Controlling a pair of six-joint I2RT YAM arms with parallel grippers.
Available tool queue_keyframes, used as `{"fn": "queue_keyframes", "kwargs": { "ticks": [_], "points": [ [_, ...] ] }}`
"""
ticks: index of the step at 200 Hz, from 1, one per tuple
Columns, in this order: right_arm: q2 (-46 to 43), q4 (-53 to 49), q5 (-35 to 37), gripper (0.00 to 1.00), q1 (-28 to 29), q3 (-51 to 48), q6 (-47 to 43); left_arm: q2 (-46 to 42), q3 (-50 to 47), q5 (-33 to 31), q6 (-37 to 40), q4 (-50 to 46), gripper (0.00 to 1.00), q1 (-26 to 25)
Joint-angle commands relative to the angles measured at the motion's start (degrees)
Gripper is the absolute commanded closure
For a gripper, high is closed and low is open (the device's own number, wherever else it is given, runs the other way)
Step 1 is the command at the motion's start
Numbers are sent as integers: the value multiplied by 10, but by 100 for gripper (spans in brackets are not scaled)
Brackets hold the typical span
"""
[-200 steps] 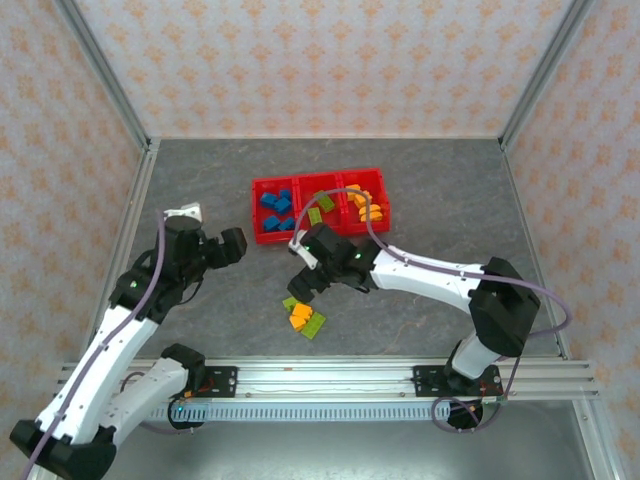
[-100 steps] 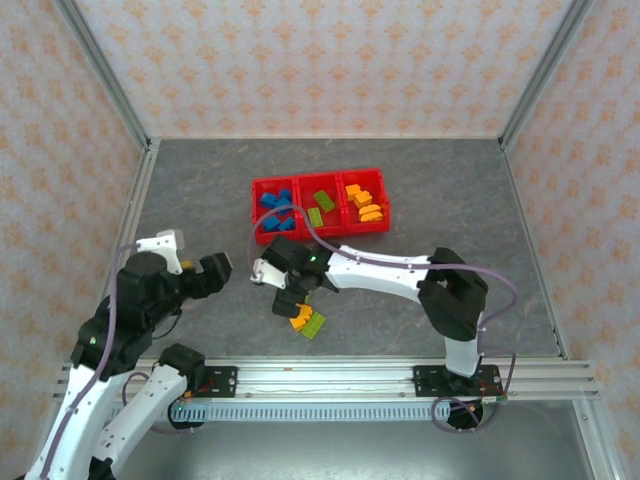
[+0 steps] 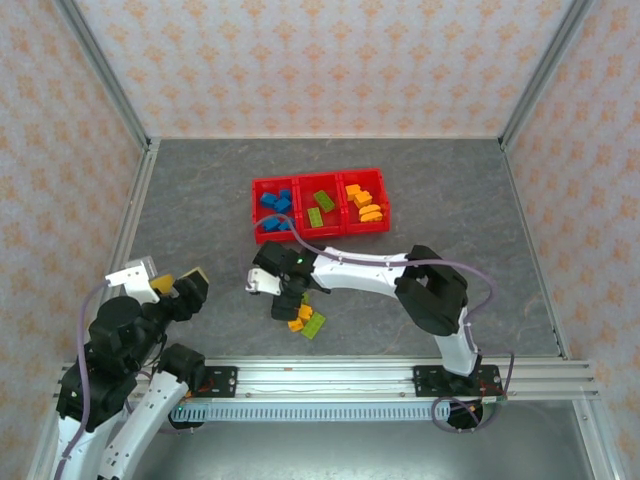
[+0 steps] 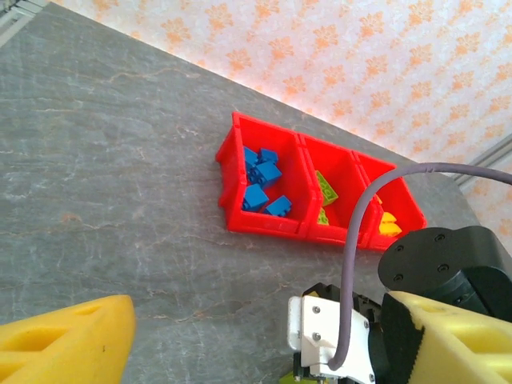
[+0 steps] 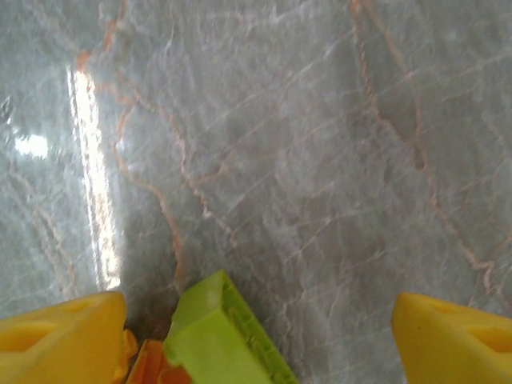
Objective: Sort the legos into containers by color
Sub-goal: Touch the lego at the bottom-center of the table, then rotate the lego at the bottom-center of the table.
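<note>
Legos (image 3: pixel 323 199) mostly lie sorted in the red containers (image 3: pixel 340 235) at the far middle of the worktop (image 3: pixel 200 200), with blue, green and orange each in its own compartment. A few lie loose nearer the arms, among them a green lego (image 5: pixel 220 336) touching an orange lego (image 5: pixel 148 366). The right end effector (image 5: pixel 260 308) hovers low over them, released and empty, one finger (image 5: pixel 64 336) just beside the green brick. The left end effector (image 3: pixel 180 282) hangs released, well apart at the left. The pair sits off-centre in the gap, so closing here may pinch both colours together or shove the green brick aside.
</note>
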Motion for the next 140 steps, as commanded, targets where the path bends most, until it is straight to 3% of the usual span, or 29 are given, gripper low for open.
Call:
{"fn": "queue_keyframes", "kwargs": {
  "ticks": [1, 97, 140],
  "points": [
    [22, -28, 12, 17, 0, 26, -2, -7, -6, -20, -7, -18, 20, 4],
    [8, -16, 55, 28, -33, -25, -8, -8, 2, -9, -14, -3, 23, 4],
    [32, -16, 72, 33, -65, 11, 38, 4, 5, -12, -23, 2, 26, 4]
  ]
}}
